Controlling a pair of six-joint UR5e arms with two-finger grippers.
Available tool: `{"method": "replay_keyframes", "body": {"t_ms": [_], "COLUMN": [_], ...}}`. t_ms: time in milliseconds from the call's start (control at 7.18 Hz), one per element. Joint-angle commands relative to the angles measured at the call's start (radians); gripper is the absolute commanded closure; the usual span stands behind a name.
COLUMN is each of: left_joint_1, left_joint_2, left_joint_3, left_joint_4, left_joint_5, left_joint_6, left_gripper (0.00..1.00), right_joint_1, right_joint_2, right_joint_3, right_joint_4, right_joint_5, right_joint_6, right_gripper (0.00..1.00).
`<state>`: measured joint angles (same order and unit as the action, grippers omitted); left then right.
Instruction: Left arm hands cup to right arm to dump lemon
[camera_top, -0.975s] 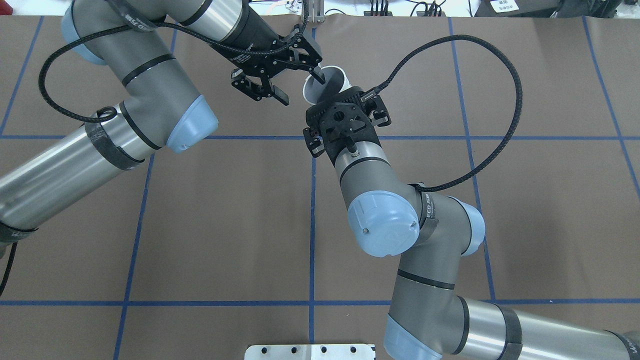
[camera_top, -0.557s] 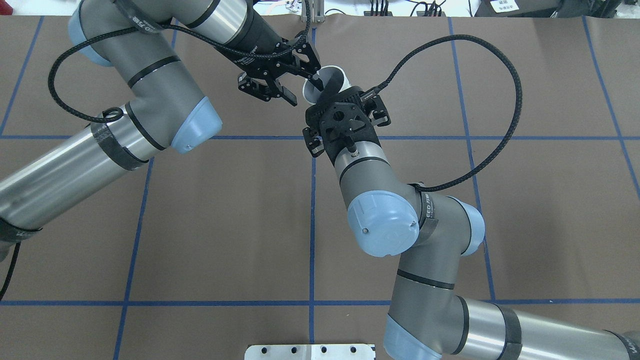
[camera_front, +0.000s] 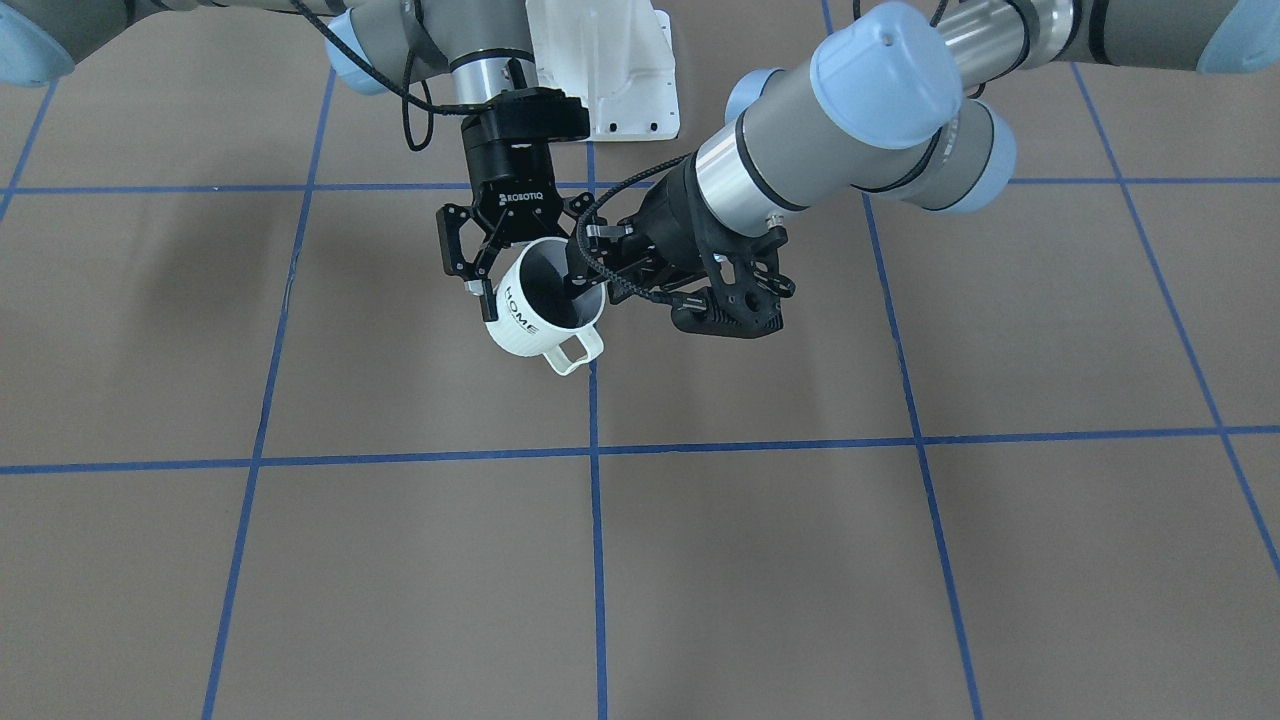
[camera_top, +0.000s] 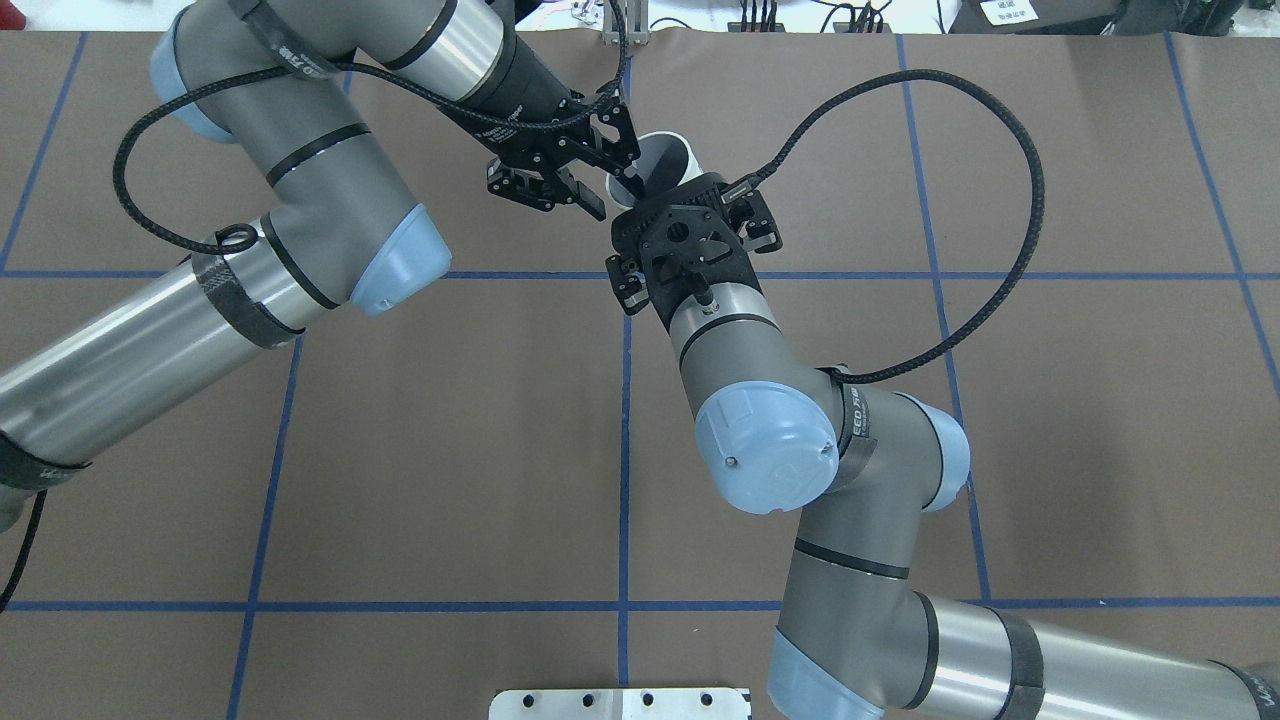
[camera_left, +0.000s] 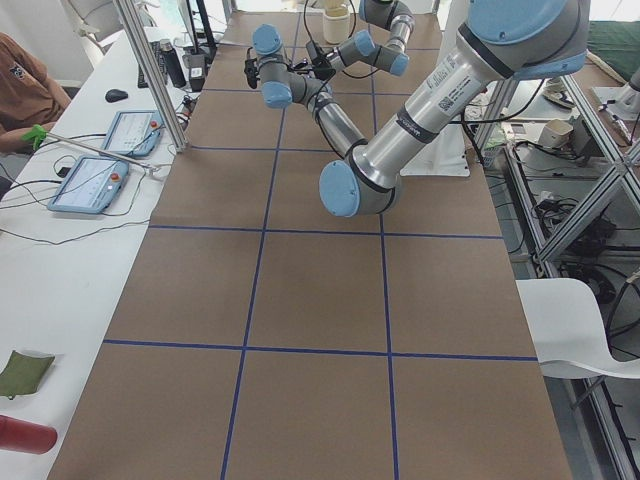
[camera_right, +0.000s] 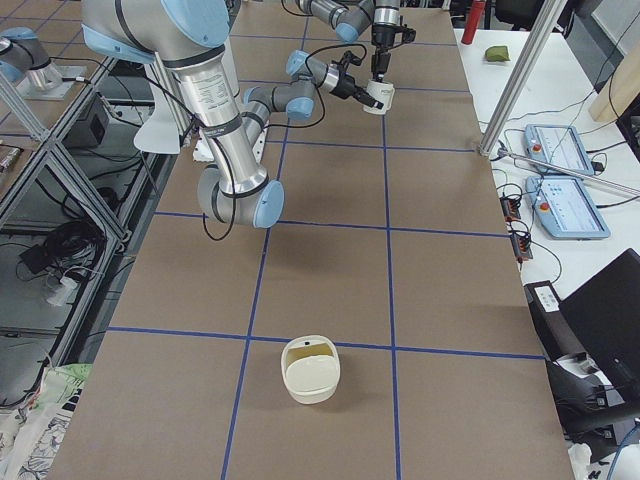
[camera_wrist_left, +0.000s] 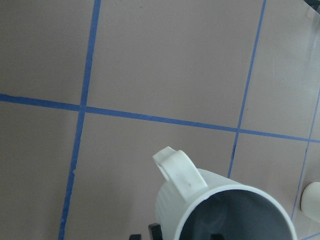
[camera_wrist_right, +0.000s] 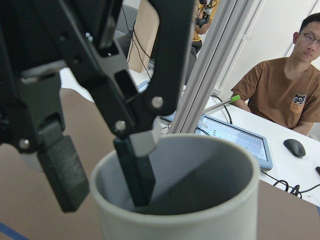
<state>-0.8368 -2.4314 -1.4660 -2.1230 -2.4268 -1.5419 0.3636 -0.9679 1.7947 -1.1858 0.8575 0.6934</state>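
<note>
**Handover in mid-air: cup (camera_front: 535, 315) held over the table (camera_front: 850, 560) between two arms**

The right tool (camera_front: 528, 285) is clamped across the body of the white "HOME" cup. It holds the cup tilted above the brown table, beside the centre blue line (camera_front: 593, 500), with the mouth up and toward the front camera and the handle (camera_front: 572, 352) at the low side. The left tool (camera_wrist_right: 97, 174) has its fingers apart, straddling the rim. One finger (camera_wrist_right: 134, 172) reaches down into the grey inside; the other sits outside, clear of the wall. The bottom of the cup cannot be made out. A cream tub (camera_right: 311, 370) sits on the table well apart, toward the robot's right end. A person (camera_wrist_right: 280, 95) in a brown shirt sits beyond the table.
</note>
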Motion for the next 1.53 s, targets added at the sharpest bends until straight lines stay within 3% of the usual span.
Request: {"method": "replay_keyframes", "body": {"t_ms": [0,557,697,836,1393], "left_joint_1": [0.002,0.002,0.004,0.004,0.002], "left_joint_2": [0.0,0.0,-0.002,0.0,0.002], "left_joint_3": [0.001,0.001,0.001,0.001,0.0], "left_joint_4": [0.0,0.0,0.006,0.012,0.011], "left_joint_5": [0.0,0.002,0.002,0.002,0.0], "left_joint_6": [0.002,0.003,-0.003,-0.01,-0.009], "left_gripper": [0.61,0.64,0.99,1.0,1.0], "right_joint_1": [0.0,0.0,0.0,0.0,0.0], "right_joint_2": [0.0,0.001,0.001,0.001,-0.002], "right_joint_3": [-0.001,-0.001,-0.001,0.0,-0.001], "right_joint_4": [-0.002,-0.002,-0.002,-0.002,-0.003], "right_joint_5": [0.0,0.0,0.0,0.0,0.0], "right_joint_6": [0.0,0.0,0.0,0.0,0.0], "right_gripper": [0.79,0.79,0.46,0.01,0.01]}}
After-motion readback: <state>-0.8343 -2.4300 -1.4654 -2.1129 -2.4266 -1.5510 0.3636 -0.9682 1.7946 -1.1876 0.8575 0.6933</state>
